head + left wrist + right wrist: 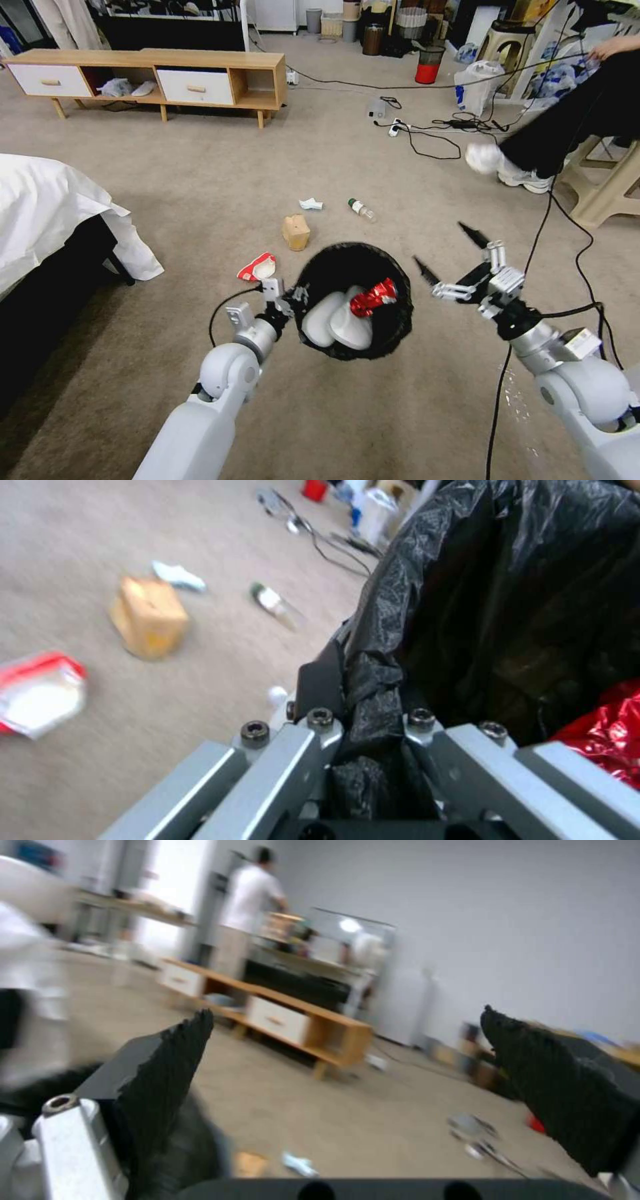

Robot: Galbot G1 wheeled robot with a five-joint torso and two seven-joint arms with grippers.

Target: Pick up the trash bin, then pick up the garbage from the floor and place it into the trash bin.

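Open carpet (pixel 220 180) surrounds the floor litter. The bed (pixel 47 207) crowds the left; cables (pixel 567 220) and a seated person's legs (pixel 553 140) crowd the right.

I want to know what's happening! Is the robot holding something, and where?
The left claw grips the bin by its bag-lined rim. The right claw is open, holding nothing.

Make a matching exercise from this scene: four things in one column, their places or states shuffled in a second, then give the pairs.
Things:
1. red foil wrapper
2. brown paper bag
3. left gripper
4. right gripper

Places or states:
A. open in the air, holding nothing
B. inside the trash bin
C. clamped on the bin's rim
D. standing on the carpet beyond the bin

Pairs: 1-B, 2-D, 3-C, 4-A
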